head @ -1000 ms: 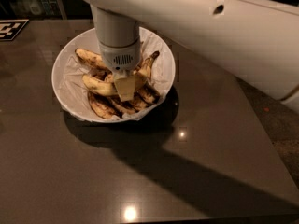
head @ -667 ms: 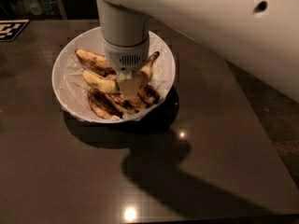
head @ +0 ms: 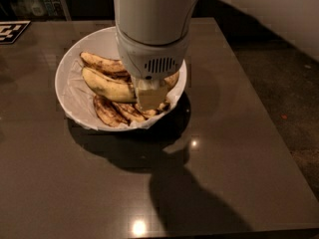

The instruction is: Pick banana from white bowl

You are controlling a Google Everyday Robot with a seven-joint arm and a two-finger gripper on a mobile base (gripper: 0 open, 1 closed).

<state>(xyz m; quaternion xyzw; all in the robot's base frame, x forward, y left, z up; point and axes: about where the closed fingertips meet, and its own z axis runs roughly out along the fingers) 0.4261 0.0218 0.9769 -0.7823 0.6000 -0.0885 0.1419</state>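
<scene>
White bowl (head: 62,69) sits upper-centre-left of frame on dark table (head: 224,148), lined with crumpled white paper (head: 79,99). Thick white arm (head: 149,24) drops in from the top edge and covers the bowl's right half. Gripper (head: 151,96) hangs below the vented wrist, raised above the bowl's lower right, clear of the pile. Apart or together: cannot tell, the wrist hides it. Banana (head: 107,85) hangs over bowl centre, long, pale yellow, its right end at the gripper. Blotchier long banana (head: 102,62) lies just behind it. Short browned bananas (head: 117,112) lie below, at the near rim. Black-and-white marker (head: 11,31) at upper left of frame.
</scene>
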